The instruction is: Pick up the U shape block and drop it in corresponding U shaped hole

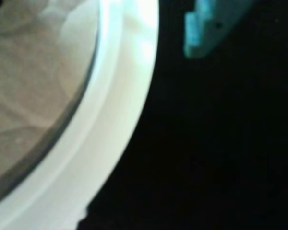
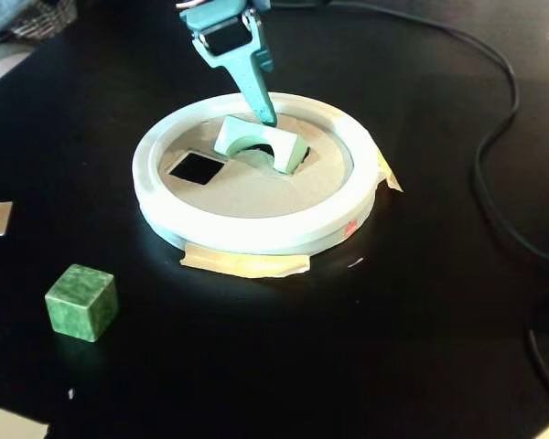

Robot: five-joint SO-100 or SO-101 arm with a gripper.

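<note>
Mint-green arch block (image 2: 259, 142) sits tilted over its hole (image 2: 297, 157), unseated. Fingers (image 2: 267, 114) are near it; grip unclear. Nudge it level.

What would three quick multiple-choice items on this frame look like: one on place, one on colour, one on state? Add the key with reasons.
1. Where is the U shape block?
A. On the black table beside the cube
B. On the tan disc inside the white rim, tilted
C. Lifted clear above the rim

2. What colour is the cube?
A. Red
B. Yellow
C. Dark marbled green

3. What is the state of the square cutout?
A. Open and empty
B. Filled by the cube
C. Covered with tape

Key:
1 B: the fixed view shows the block lying askew on the disc within the white rim, under the gripper.
2 C: it sits on the table at the fixed view's lower left, darker than the block.
3 A: it shows as a dark, unfilled opening.
</note>
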